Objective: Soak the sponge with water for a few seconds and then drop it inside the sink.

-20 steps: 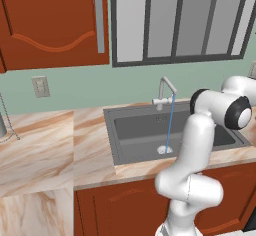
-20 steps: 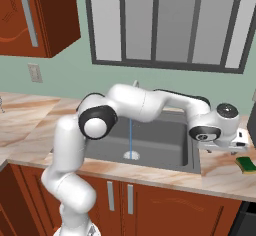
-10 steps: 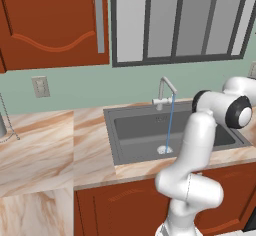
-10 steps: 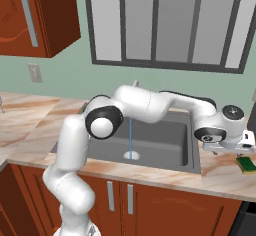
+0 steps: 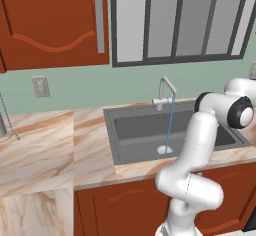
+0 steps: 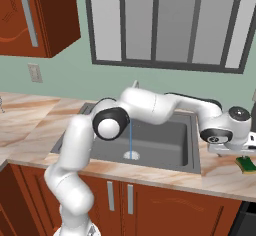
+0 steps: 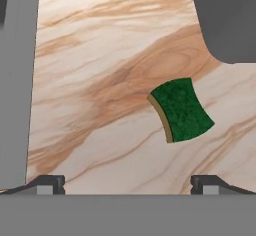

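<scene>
The sponge (image 7: 181, 110) lies green side up with a thin yellow edge on the marble counter, right of the sink (image 6: 165, 141). In the right base view the sponge (image 6: 246, 164) sits just under my hand. My gripper (image 7: 128, 182) hovers above the counter, open wide, its fingertips (image 7: 47, 182) apart and touching nothing; the sponge is ahead and slightly right of centre. The water (image 6: 130, 137) falls in a thin light-blue stream from the faucet (image 5: 165, 91) to the silver drain (image 6: 131, 155). The sink (image 5: 135, 130) and the water (image 5: 169, 122) also appear in the left base view.
A dark rounded corner (image 7: 230, 15) lies at the upper right of the hand view, and a grey strip (image 7: 15, 80) borders the counter on its left. A dark appliance (image 6: 247, 220) stands past the counter's right end. Cabinets and a window rise behind.
The arm has stretched further right past the sink, bringing the hand over the sponge. The sponge has not moved and the water keeps running.
</scene>
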Robot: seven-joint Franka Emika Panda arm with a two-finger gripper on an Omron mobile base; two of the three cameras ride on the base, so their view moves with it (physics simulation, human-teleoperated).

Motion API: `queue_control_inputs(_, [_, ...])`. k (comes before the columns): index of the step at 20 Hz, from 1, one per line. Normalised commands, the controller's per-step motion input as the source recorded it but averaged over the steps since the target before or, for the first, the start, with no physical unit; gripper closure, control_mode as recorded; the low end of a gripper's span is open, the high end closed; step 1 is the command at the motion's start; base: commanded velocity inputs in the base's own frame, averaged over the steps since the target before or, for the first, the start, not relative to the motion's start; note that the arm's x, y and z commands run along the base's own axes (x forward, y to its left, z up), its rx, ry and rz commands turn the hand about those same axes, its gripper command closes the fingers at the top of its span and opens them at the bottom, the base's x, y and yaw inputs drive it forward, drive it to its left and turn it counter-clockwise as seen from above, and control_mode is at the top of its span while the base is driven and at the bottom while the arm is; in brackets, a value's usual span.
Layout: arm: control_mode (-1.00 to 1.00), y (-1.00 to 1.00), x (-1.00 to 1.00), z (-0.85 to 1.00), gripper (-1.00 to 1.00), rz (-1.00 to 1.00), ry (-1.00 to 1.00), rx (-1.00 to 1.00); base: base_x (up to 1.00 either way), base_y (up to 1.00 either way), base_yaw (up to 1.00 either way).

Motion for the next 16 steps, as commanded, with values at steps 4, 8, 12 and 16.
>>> queue_control_inputs(4, [-1.0, -0.04, 0.0, -0.1, -1.0, 0.02, 0.0, 0.0, 0.0, 0.0, 0.0])
queue_control_inputs(8, [-1.0, -0.07, 0.0, -0.14, -1.0, 0.02, 0.0, 0.0, 0.0, 0.0, 0.0])
queue_control_inputs(12, [-1.0, -0.06, 0.06, -0.11, -1.0, 0.04, 0.0, 0.0, 0.0, 0.0, 0.0])
queue_control_inputs(16, [-1.0, -0.06, 0.07, -0.1, -1.0, 0.04, 0.0, 0.0, 0.0, 0.0, 0.0])
